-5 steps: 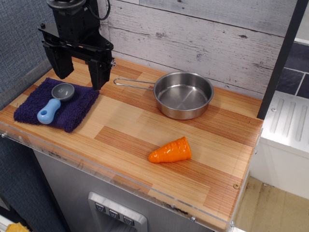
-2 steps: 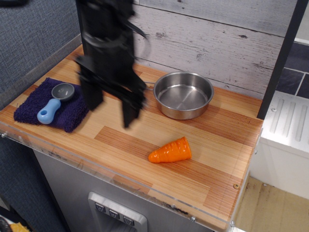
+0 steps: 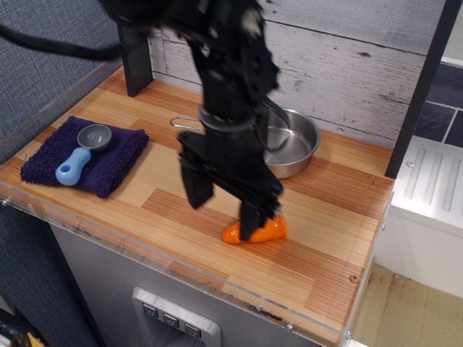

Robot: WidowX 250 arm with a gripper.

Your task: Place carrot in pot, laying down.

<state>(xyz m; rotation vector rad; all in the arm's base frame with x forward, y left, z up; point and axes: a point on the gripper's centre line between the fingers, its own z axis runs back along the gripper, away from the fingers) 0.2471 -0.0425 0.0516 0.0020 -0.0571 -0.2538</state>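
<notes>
The orange toy carrot (image 3: pixel 269 230) lies on its side on the wooden counter, near the front. My black gripper (image 3: pixel 226 210) hangs open just above and left of it; one finger (image 3: pixel 253 217) crosses in front of the carrot's middle, the other finger (image 3: pixel 197 188) stands apart to the left. The gripper holds nothing. The shiny steel pot (image 3: pixel 298 144) stands behind the arm at the back, partly hidden by it, and looks empty. Its thin wire handle (image 3: pixel 185 122) points left.
A dark purple cloth (image 3: pixel 108 163) lies at the left with a small grey scoop with a blue handle (image 3: pixel 79 155) on it. A dark post (image 3: pixel 427 79) stands at the right rear. The counter's front edge (image 3: pixel 217 285) has a clear plastic lip.
The arm has swung from the back left, over the cloth, across to the front middle and down over the carrot. The carrot, pot and scoop have not moved.
</notes>
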